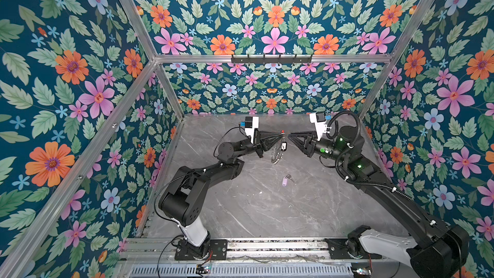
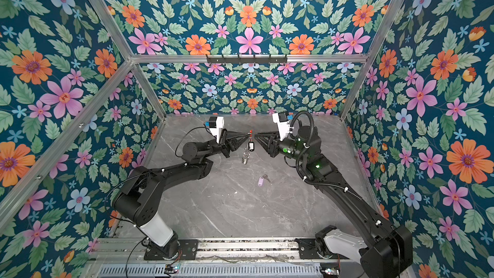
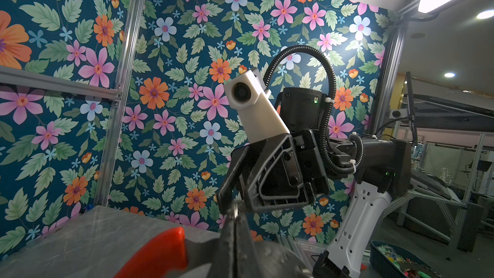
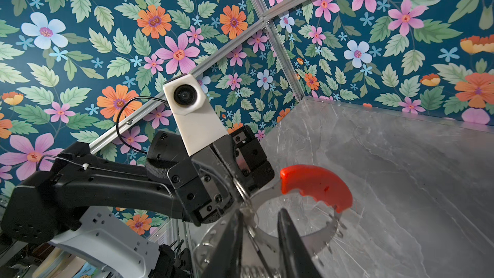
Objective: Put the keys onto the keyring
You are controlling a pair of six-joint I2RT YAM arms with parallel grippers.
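The keyring hangs in the air above the table's far middle in both top views, red section uppermost and silver rings dangling below. My left gripper is shut on its upper edge; the left wrist view shows the jaws pressed together beside the red section. A key with a black-framed tag hangs against the loop just under the grippers. My right gripper faces the left one tip to tip, fingers apart and empty, just short of the keyring. The lilac-tagged key lies on the table.
The grey marble table is walled in by floral panels on three sides. A black hook rack sits on the back rail. A metal rail carrying both arm bases runs along the front edge.
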